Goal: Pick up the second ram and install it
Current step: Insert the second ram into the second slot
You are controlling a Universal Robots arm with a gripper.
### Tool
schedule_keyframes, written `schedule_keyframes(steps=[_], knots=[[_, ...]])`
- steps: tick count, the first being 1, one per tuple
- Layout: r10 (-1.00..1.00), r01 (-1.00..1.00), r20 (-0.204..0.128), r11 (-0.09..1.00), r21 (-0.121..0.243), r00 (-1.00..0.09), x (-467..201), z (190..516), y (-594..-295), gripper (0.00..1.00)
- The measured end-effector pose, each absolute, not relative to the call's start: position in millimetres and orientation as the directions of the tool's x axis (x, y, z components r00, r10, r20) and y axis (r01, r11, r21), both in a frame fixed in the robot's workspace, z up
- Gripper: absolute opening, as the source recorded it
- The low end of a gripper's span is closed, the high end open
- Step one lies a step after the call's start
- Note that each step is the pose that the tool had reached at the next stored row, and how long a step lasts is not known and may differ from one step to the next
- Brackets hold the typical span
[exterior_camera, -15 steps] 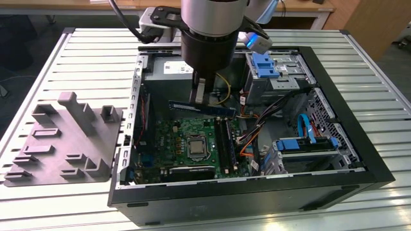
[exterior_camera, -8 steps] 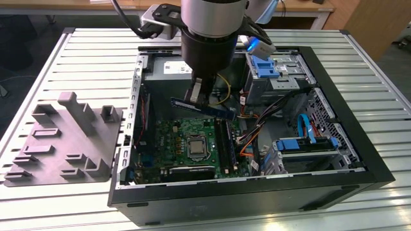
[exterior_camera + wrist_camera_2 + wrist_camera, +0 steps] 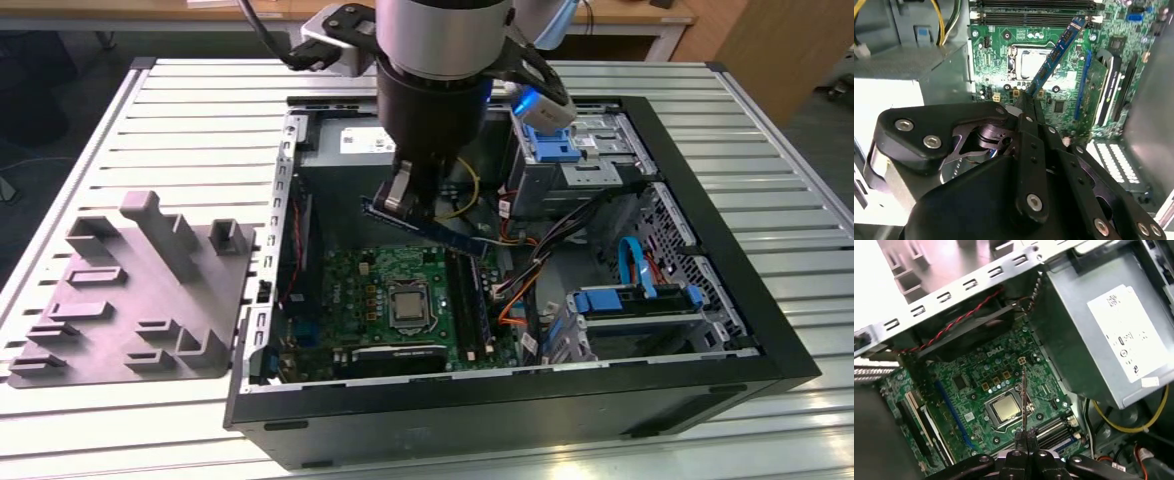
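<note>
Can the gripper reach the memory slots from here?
Probably yes: the gripper, shut on the second ram, hangs in the open case over the processor socket, beside the memory slots, with nothing between them; the cables sit off to the side.

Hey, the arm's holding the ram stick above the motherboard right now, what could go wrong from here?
1. The gripper pinches the second ram near its middle, and the stick sits tilted in the exterior view, so it might pivot or slip.
2. The stick appears to hang over the processor socket rather than the memory slots; a drop could strike the socket.
</note>
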State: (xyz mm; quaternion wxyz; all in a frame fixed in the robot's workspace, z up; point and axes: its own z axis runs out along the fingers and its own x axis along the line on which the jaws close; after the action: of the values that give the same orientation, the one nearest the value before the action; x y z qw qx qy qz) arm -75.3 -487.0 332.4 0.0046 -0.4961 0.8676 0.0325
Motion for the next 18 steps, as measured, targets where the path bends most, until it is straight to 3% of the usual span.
schedule_keyframes(steps=[18], knots=[[-0.653,-0.654,-0.039,0.755,0.051,-0.757,-75.3,326.1,-487.0,0.11]])
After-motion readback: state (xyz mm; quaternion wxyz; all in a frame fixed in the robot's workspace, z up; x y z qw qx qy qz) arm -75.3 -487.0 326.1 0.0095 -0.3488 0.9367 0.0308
